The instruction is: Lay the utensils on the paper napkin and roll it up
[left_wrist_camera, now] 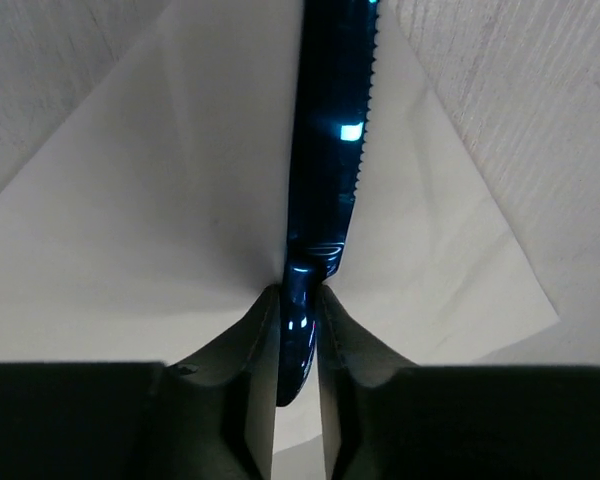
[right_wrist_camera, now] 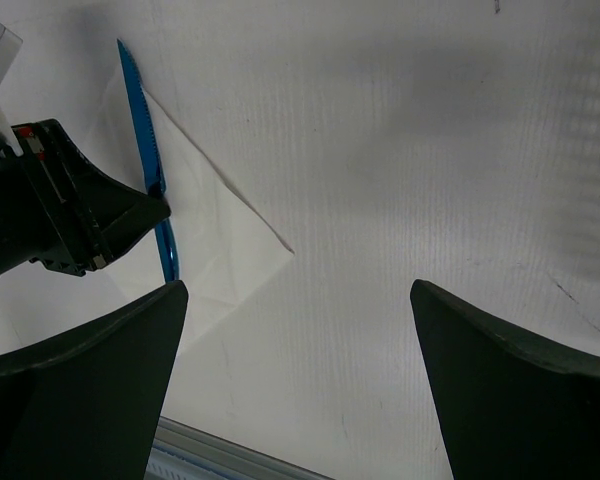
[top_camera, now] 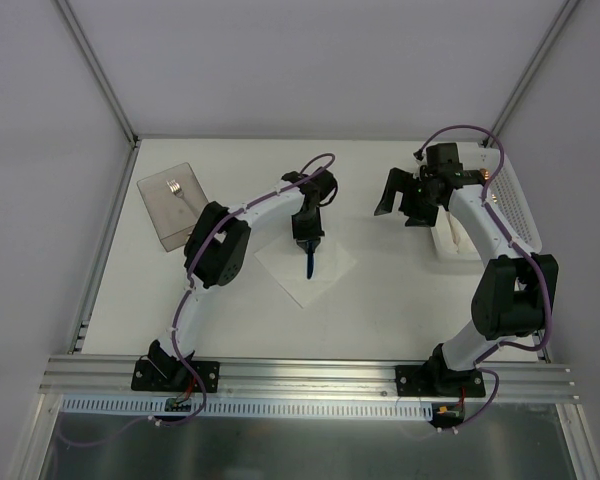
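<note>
At the table's middle, from above: the paper napkin lies flat on the table, one corner pointing near.
Knife, from above: a blue knife lies over the napkin's middle and reaches toward the near side.
Left gripper, from above: the left gripper points down at the knife's handle.
Right gripper, from above: the right gripper hangs to the right, well apart from the napkin.
Far left: a grey tray holds a fork.
Far right: a white basket stands at the table's edge.
Left wrist: the fingers are nearly together and pinch the knife's rounded handle end. The saw-toothed blade runs away over the white sheet.
Right wrist: the jaws stand wide apart with nothing between them, only bare table below. The knife and napkin show at the left.
</note>
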